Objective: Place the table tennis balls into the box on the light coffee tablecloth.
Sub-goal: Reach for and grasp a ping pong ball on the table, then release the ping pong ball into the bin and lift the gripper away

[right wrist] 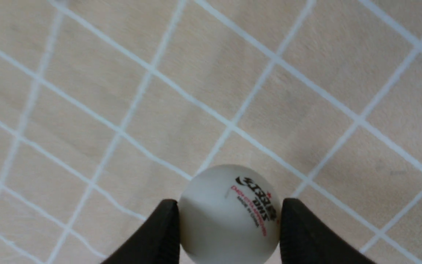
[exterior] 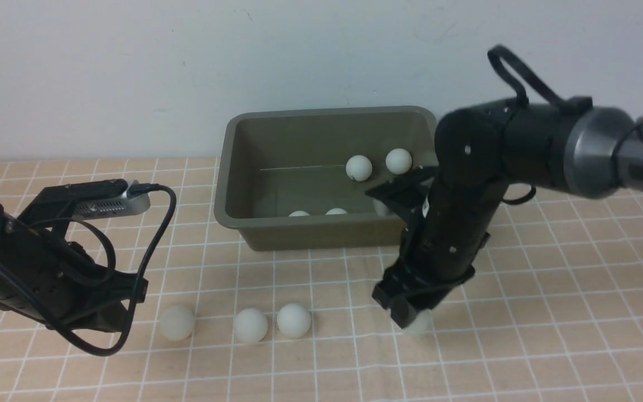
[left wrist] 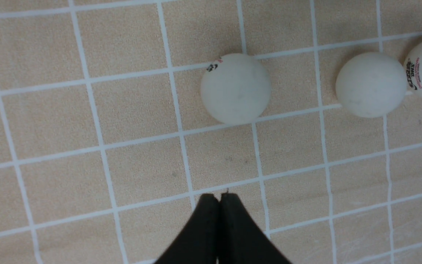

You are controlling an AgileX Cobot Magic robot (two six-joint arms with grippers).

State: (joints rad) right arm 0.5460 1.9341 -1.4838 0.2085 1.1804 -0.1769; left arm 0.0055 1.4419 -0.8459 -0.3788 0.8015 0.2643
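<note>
The right hand [right wrist: 229, 207] pinched a smooth matte white ball [right wrist: 229, 223] on the gridded peach tablecloth [exterior: 550, 312], before the olive plastic box [exterior: 327, 114]. The left hand [left wrist: 218, 200] was pressed together near three loose balls [exterior: 250, 325].

Wall [exterior: 132, 67]: plain and pale grey-white, spanning the upper part of the front view from edge to edge.
Surface: matte and evenly lit, with a few faint small marks and hairline scuffs near the top centre.
Lower edge: a straight horizontal line at the back of the scene, partly hidden in the middle and on the right.
</note>
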